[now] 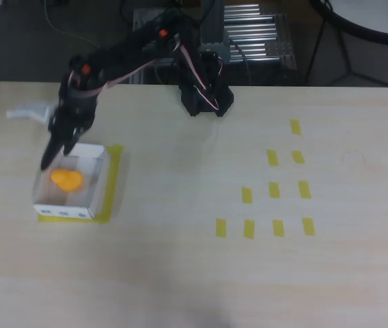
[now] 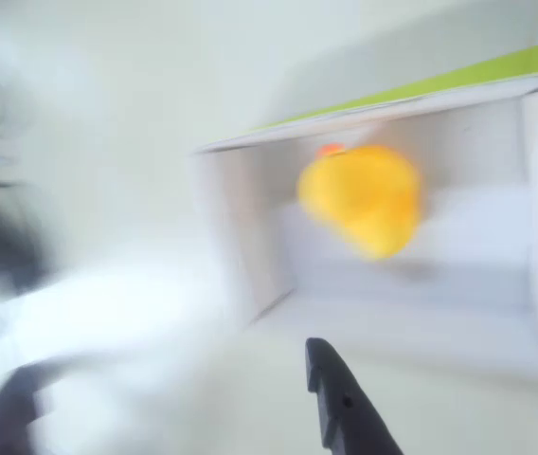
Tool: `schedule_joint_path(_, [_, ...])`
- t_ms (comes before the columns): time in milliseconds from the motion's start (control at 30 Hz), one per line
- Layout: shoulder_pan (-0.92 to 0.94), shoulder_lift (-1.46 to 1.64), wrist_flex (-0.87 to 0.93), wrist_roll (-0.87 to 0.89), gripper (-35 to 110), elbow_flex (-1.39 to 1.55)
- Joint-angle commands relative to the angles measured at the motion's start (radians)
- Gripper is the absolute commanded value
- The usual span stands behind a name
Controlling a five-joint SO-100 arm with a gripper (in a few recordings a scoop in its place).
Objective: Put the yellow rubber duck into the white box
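Observation:
The yellow rubber duck (image 1: 66, 180) lies inside the white box (image 1: 63, 212) at the left of the table in the overhead view. Nothing is holding it. My gripper (image 1: 52, 154) hangs over the box's far left corner, open, with its dark fingers pointing down towards the rim. The wrist view is blurred by motion. It shows the duck (image 2: 364, 194) resting on the floor of the box (image 2: 241, 218), red-orange beak up. One dark fingertip (image 2: 340, 403) pokes in from the bottom edge, outside the box's wall and apart from the duck.
Yellow tape (image 1: 114, 178) borders the box on the table. Several small yellow tape rectangles (image 1: 274, 190) dot the right half. The arm's base (image 1: 204, 96) stands at the table's far edge. A white part of my gripper shows behind the box at far left.

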Motion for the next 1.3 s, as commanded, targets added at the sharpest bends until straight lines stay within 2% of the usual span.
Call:
schedule_joint_path(0, [-0.103, 0.491, 0.08, 0.167, 6, -0.028])
schedule_joint_path(33, [-0.135, 0.568, 0.075, 0.236, 0, -0.02])
schedule_joint_path(133, [-0.296, 0.836, -0.012, 0.296, 0, 0.161])
schedule_joint_path(267, [-0.606, 1.25, -0.222, 0.367, 0, 0.693])
schedule_joint_path(367, [-0.785, 1.476, -0.235, 0.485, 0, 1.045])
schedule_joint_path(467, [-0.877, 1.637, -0.164, 0.581, 0, 1.333])
schedule_joint_path(600, [-0.885, 1.81, -0.075, 0.657, 0, 1.592])
schedule_joint_path(833, [-0.868, 1.865, 0.02, 0.666, 0, 1.755])
schedule_joint_path(1267, [-0.842, 1.865, 0.017, 0.678, 0, 1.763])
